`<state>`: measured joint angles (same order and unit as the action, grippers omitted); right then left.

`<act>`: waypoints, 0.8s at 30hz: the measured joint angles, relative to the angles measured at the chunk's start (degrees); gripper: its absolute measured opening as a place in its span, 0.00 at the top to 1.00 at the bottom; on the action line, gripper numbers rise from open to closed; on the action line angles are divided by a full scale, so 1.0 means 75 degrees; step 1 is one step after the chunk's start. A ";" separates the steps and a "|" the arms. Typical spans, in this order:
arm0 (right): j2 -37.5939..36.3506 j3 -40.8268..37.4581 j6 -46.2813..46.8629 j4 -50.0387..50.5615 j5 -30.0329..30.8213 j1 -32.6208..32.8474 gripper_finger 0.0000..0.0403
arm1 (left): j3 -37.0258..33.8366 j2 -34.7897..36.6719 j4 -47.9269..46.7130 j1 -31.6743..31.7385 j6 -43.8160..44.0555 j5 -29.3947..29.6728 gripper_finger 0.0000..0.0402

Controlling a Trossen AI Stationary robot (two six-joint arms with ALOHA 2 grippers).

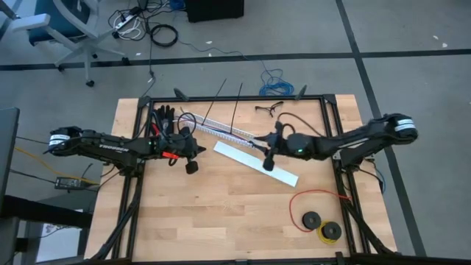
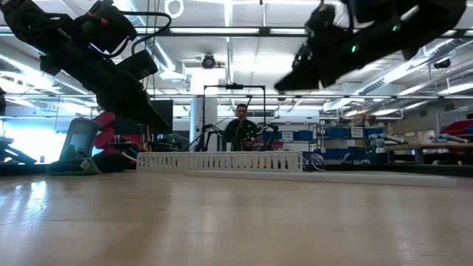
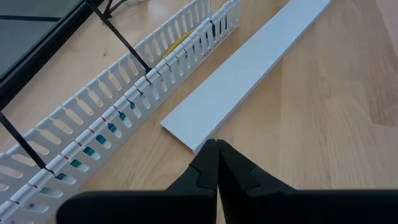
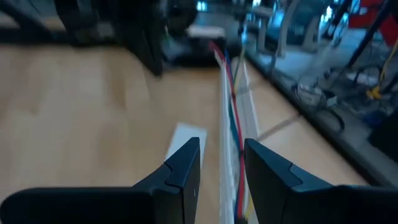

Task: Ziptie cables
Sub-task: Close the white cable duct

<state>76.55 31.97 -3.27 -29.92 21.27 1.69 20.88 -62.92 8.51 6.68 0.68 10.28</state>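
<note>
Cables (image 4: 233,124) lie inside the slotted white channel (image 1: 224,131) (red, blue and green strands show along its length). Just beside that channel, on its near side, lies a flat white cover strip (image 1: 254,163). Left gripper (image 3: 216,155) hovers over the strip's end, fingers pressed together. Right gripper (image 4: 222,163) hangs above the channel's other end, fingers apart around nothing

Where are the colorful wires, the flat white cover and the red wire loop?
cables (image 4: 234,127), right wrist view, on the red and blue strands lying in the slotted channel.
flat white cover (image 3: 249,65), left wrist view, on the middle of its top face.
red wire loop (image 1: 309,195), high view, on its upper curve.
</note>
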 joint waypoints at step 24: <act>0.1897 0.0994 0.1277 0.0408 0.0005 -0.0358 0.64 | -0.0073 -0.0016 -0.0102 0.0000 0.0518 0.0007 0.98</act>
<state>90.78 39.42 6.30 -26.86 21.31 -1.00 20.34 -63.03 7.75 6.68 4.57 10.34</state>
